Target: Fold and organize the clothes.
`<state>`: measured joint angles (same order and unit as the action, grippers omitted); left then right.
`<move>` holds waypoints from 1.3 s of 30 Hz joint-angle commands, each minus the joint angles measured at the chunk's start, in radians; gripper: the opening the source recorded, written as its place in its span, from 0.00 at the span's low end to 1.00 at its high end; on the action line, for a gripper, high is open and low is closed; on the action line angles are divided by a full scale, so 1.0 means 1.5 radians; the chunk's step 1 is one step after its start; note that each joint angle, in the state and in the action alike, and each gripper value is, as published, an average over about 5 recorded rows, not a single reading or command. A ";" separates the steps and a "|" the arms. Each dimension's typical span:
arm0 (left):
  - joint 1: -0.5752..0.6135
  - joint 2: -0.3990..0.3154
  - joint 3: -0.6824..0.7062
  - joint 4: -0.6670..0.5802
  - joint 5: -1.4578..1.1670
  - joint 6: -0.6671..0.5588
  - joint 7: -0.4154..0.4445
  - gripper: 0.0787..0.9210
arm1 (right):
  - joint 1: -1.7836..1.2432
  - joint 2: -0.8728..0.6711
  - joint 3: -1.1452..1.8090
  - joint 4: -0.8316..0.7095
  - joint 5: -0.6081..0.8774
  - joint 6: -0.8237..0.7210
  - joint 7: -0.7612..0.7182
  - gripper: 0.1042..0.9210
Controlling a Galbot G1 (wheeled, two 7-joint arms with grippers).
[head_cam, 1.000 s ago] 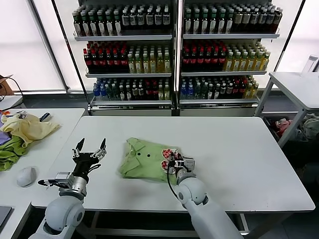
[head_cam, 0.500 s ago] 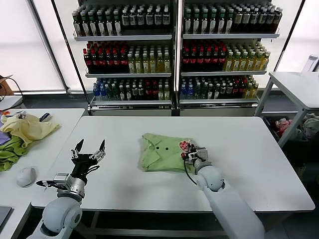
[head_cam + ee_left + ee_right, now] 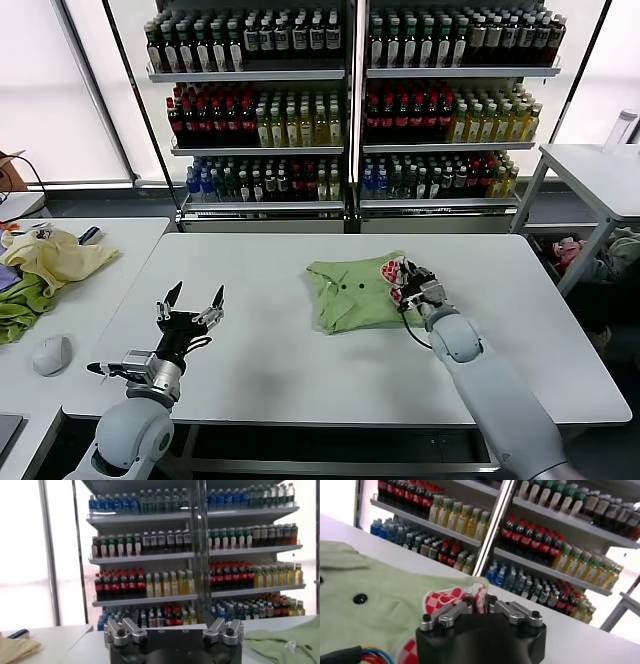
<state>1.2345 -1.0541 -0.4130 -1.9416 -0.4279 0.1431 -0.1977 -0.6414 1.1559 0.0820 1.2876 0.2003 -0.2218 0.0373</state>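
From my remote station I judged the job to be in its organizing stage: the lime-green T-shirt (image 3: pixel 358 293) lay already folded into a compact bundle, a little right of centre in the head view, on the white tabletop (image 3: pixel 270 350), its red-and-white print turned toward the right edge of the bundle. My right end effector (image 3: pixel 408 282) sat at that printed edge. In the right wrist view its fingers (image 3: pixel 454 614) stood close together right at the cloth (image 3: pixel 380 615), with the checkered print (image 3: pixel 440 600) just beyond their tips, but I could not tell whether they were pinching the fabric or had let it go. The left end effector (image 3: pixel 190 305) hung released, prongs spread wide, over the lower left of the frame, well apart from the shirt and playing no part.

The next move, as I read it, called for settling that grip question first: then either a clean release and lift straight off so the folds stayed put, or a gentle drag to the final spot without pulling the top layer open.
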 commanded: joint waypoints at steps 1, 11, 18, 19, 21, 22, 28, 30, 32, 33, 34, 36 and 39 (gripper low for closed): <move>0.012 -0.003 0.006 -0.011 0.014 -0.001 0.000 0.88 | -0.192 -0.032 0.124 0.222 -0.036 0.058 0.047 0.28; 0.051 -0.021 0.006 -0.054 0.031 -0.003 -0.001 0.88 | -0.474 -0.014 0.315 0.500 0.026 0.057 0.073 0.64; 0.081 -0.030 0.004 -0.076 0.041 -0.005 0.000 0.88 | -0.559 -0.024 0.365 0.521 0.050 0.074 0.039 0.85; 0.083 -0.031 0.003 -0.079 0.041 -0.005 0.000 0.88 | -0.560 -0.023 0.365 0.524 0.054 0.075 0.038 0.86; 0.086 -0.033 0.002 -0.084 0.041 -0.004 0.000 0.88 | -0.559 -0.021 0.365 0.529 0.060 0.075 0.039 0.88; 0.087 -0.034 0.002 -0.086 0.041 -0.004 0.000 0.88 | -0.558 -0.019 0.364 0.531 0.064 0.075 0.040 0.88; 0.090 -0.035 0.000 -0.097 0.041 -0.002 0.003 0.88 | -0.540 -0.018 0.361 0.535 0.084 0.076 0.051 0.88; 0.092 -0.036 0.001 -0.099 0.042 -0.002 0.004 0.88 | -0.534 -0.018 0.359 0.537 0.083 0.079 0.062 0.88; 0.092 -0.037 0.001 -0.101 0.042 -0.002 0.005 0.88 | -0.529 -0.017 0.358 0.539 0.079 0.081 0.074 0.88; 0.092 -0.037 0.002 -0.101 0.043 -0.002 0.006 0.88 | -0.527 -0.016 0.358 0.540 0.077 0.080 0.077 0.88; 0.092 -0.037 0.002 -0.101 0.043 -0.002 0.006 0.88 | -0.526 -0.016 0.358 0.541 0.075 0.079 0.079 0.88; 0.091 -0.036 0.001 -0.103 0.043 -0.001 0.007 0.88 | -0.525 -0.016 0.358 0.541 0.070 0.077 0.079 0.88; 0.089 -0.034 -0.001 -0.104 0.043 0.000 0.008 0.88 | -0.523 -0.016 0.355 0.542 0.064 0.074 0.078 0.88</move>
<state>1.3615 -1.1068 -0.4118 -2.0850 -0.3653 0.1414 -0.1875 -1.3942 1.1306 0.5875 2.0567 0.2948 -0.1108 0.1331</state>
